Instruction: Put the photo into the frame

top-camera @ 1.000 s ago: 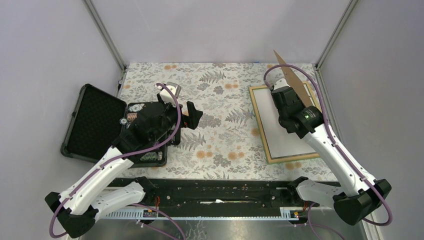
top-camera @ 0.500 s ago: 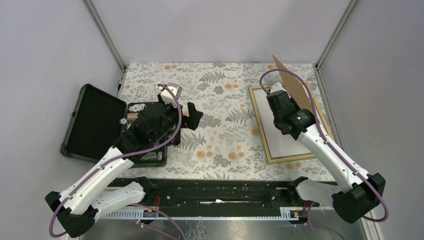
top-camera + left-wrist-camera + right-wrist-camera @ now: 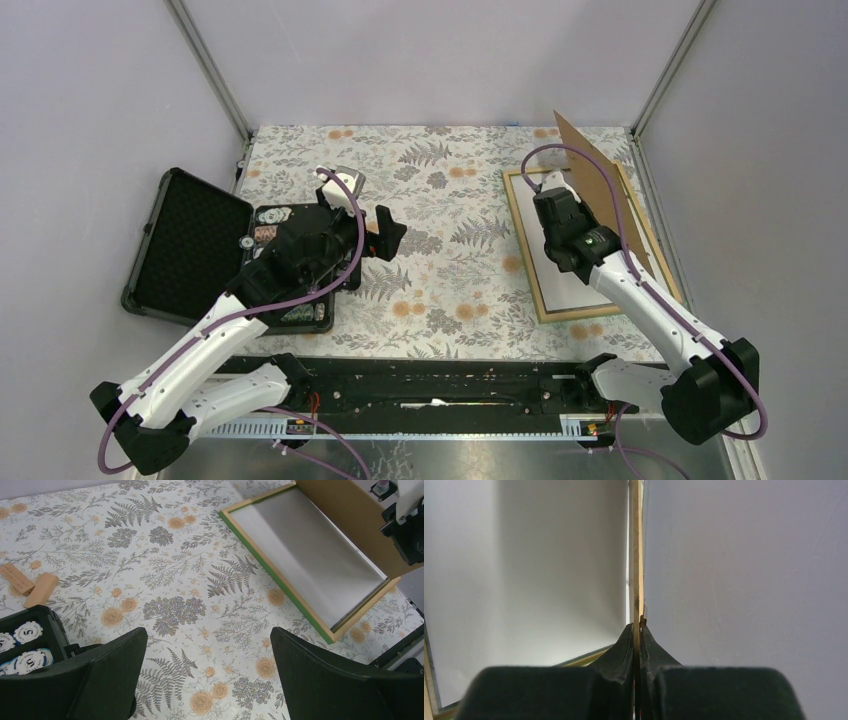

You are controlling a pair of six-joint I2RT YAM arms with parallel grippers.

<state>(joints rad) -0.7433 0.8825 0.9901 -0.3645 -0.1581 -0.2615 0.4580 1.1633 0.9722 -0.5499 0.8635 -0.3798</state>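
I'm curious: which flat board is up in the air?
The brown backing board, held tilted in the right gripper, jaws shut; the green-edged frame lies flat on the table.

A pale, bare-looking wood face and green painted edges mark the thin rectangular frame (image 3: 272,570). The photo (image 3: 305,555) shows its smooth, matt white paper back. The plain brown backing board (image 3: 350,520) looks like dull cardboard. The floral-printed cloth (image 3: 165,570) is matt, and the open black case (image 3: 190,245) has a textured, foam-like lining.
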